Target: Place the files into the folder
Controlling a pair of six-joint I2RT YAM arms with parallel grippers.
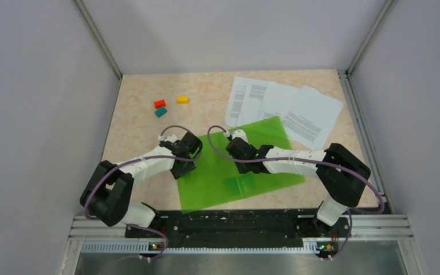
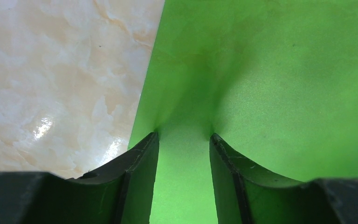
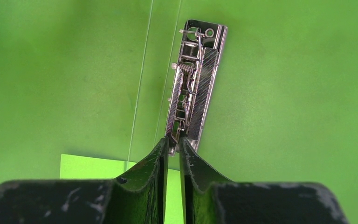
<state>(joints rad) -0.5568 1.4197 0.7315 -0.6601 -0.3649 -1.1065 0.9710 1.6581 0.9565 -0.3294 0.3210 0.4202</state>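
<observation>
The folder (image 1: 206, 189) lies open and flat on the table (image 1: 137, 137), and we place everything else relative to it. The files (image 1: 289, 109) are not in it. They sit fanned and overlapping just beyond its far edge, toward its far right corner, and their nearest sheets touch that edge. We cannot tell whether any sheet runs under the plastic.

The left gripper (image 1: 190, 149) is at the folder's left edge, near the far left corner. In the left wrist view its fingers (image 2: 140, 172) stand moderately apart. Both tips press down on the green sheet just inside the edge, and the plastic looks dimpled and shadowed around them. Only the folder's surface shows in the gap, and nothing is pinched there.

The right gripper (image 1: 235, 150) is over the folder's middle, at the spine. In the right wrist view we see the metal clip (image 3: 196, 84) running along the spine away from the camera. Its near end reaches into the slit between the fingers (image 3: 156, 163). The jaws are drawn almost together on that end, leaving only a thin gap. A paler green rectangle (image 3: 93, 165) shows on the folder left of the fingers, partly hidden by the gripper.

3 blocks lie beyond the folder's far left corner, well apart from it: 1 red (image 1: 160, 103), 1 yellow (image 1: 182, 99) and 1 teal (image 1: 160, 112). The red and teal ones are close together.
</observation>
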